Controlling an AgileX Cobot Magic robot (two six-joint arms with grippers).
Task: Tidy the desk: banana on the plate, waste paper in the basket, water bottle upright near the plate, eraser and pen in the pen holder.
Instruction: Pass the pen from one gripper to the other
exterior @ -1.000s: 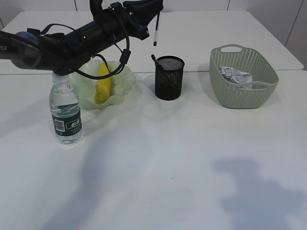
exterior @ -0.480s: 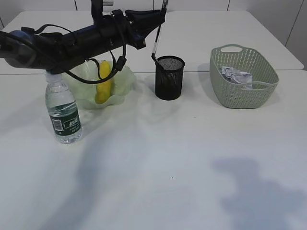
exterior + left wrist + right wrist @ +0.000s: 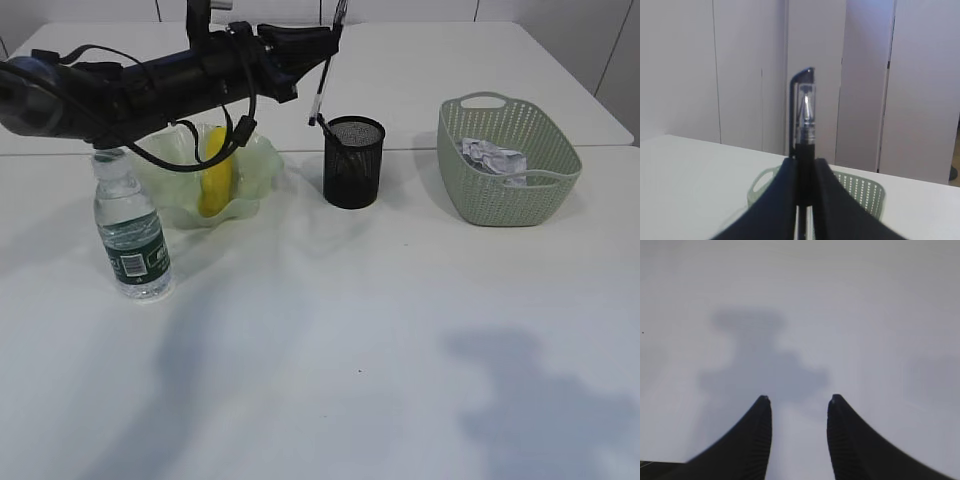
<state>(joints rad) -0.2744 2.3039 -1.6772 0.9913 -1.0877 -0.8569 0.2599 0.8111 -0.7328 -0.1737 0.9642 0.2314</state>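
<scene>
Left gripper [image 3: 804, 172] clamped on pen [image 3: 804, 120]; exterior view shows tip above pen holder [image 3: 353, 160]. Right gripper [image 3: 797, 407] parted, empty. Bottle label unreadable.

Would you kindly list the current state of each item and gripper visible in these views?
Yellow curved banana: lying in the pale green ruffled plate.
Clear plastic water bottle: upright, capped, beside the plate.
Crumpled white waste paper: inside the grey-green woven basket.
Black-and-clear pen: gripped, tilted, lower tip at the black mesh pen holder rim.
Left gripper: shut on the pen.
Right gripper: open, holding nothing, above bare desk.
</scene>
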